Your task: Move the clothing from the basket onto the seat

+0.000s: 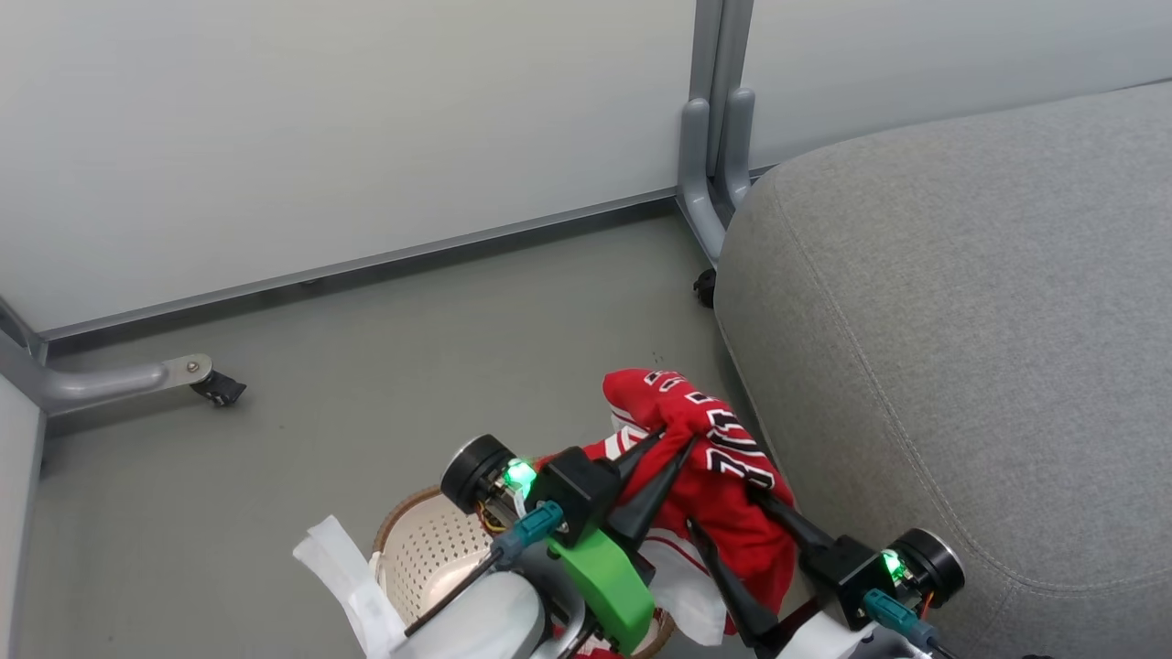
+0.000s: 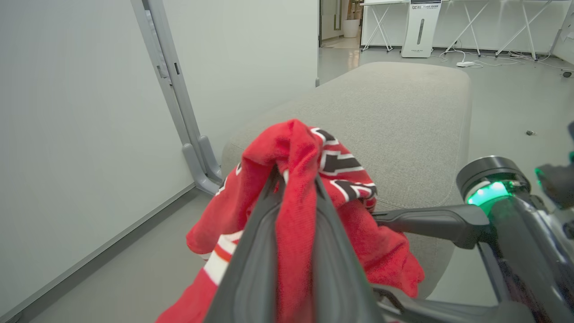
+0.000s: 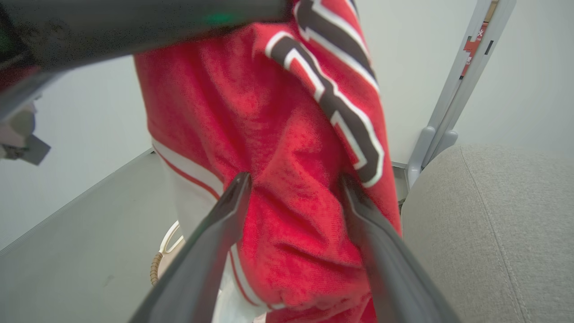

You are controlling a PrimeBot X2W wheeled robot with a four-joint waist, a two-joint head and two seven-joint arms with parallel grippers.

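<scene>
Head view: left tool pinches the clothing, hanging above the basket at lower centre, beside the seat at right.

Left wrist view: its fingers clamp the clothing.

Right wrist view: right tool is spread wide astride the clothing, not pinching.

Mid-carry, I judge; next, close the right tool on the clothing and open the left.

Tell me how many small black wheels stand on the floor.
2. The left wheel is at the end of a grey bar; the right wheel is beside the seat. Others may be hidden.
</scene>
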